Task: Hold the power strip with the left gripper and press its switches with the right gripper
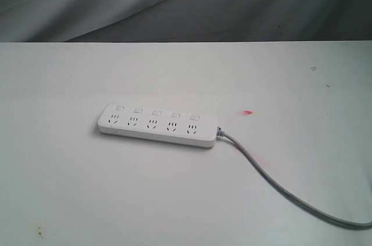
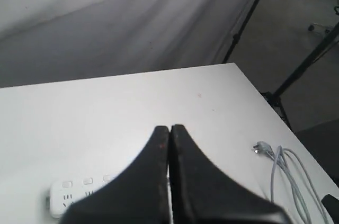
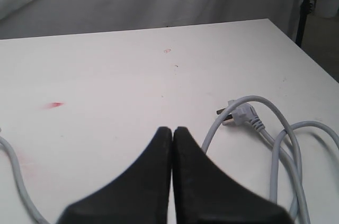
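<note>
A: Where is the long flat white plastic power strip [image 1: 157, 126]?
B: Mid white tabletop [image 1: 70, 188], untouched. Five square white switches [image 1: 156, 112] line its 12 o'clock edge, and its grey cord [image 1: 279, 191] trails toward 4 o'clock.
A: And the claws?
B: Black left claw [image 2: 169, 127] pressed together, holding nothing. Black right claw [image 3: 172, 128] likewise, near the grey plug [image 3: 241, 113].

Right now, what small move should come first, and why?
Probably open the left pincer and lower it toward the power strip: its jaws are shut, the strip lies unheld on the table, and the right pincer, also shut, should press switches only once it is steadied.
</note>
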`<state>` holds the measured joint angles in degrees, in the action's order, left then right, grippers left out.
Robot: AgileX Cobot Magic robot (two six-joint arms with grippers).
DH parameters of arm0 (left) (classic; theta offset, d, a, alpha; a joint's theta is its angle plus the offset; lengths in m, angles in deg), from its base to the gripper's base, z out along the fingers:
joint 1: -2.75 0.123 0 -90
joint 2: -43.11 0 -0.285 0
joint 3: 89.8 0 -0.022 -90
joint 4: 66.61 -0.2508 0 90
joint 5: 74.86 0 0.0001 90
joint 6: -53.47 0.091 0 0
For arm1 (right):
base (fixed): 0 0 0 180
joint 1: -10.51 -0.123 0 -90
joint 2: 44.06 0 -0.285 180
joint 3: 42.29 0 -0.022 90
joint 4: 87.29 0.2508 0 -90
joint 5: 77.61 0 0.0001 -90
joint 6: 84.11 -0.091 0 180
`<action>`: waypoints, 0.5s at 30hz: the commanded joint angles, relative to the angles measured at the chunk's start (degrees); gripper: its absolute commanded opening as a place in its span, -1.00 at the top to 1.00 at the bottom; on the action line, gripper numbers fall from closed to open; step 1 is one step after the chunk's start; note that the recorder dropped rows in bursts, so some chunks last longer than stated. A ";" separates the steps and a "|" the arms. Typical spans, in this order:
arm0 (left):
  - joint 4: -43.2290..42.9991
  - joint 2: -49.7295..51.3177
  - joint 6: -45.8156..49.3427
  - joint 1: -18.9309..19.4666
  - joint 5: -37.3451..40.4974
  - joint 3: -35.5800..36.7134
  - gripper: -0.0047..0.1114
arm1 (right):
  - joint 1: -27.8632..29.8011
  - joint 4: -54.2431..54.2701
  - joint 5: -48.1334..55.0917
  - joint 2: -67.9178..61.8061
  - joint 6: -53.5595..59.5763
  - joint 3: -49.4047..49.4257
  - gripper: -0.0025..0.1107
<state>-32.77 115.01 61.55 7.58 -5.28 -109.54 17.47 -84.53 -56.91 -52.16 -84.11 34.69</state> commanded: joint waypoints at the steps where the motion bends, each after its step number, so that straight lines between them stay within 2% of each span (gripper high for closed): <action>1: -5.27 -5.74 -0.59 -0.09 -0.88 0.00 0.92 | 0.43 -0.72 -0.74 0.32 0.39 0.24 0.96; 9: -17.57 -11.30 -0.08 -0.09 -11.76 0.00 0.92 | 0.43 -0.72 -0.74 0.32 0.39 0.24 0.96; 15: -18.43 -12.82 -4.36 -0.09 -14.28 0.00 0.92 | 0.43 -0.72 -0.74 0.32 0.39 0.24 0.96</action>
<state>-50.73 102.68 59.79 7.58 -18.27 -109.54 17.47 -84.53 -56.91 -52.16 -84.11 34.69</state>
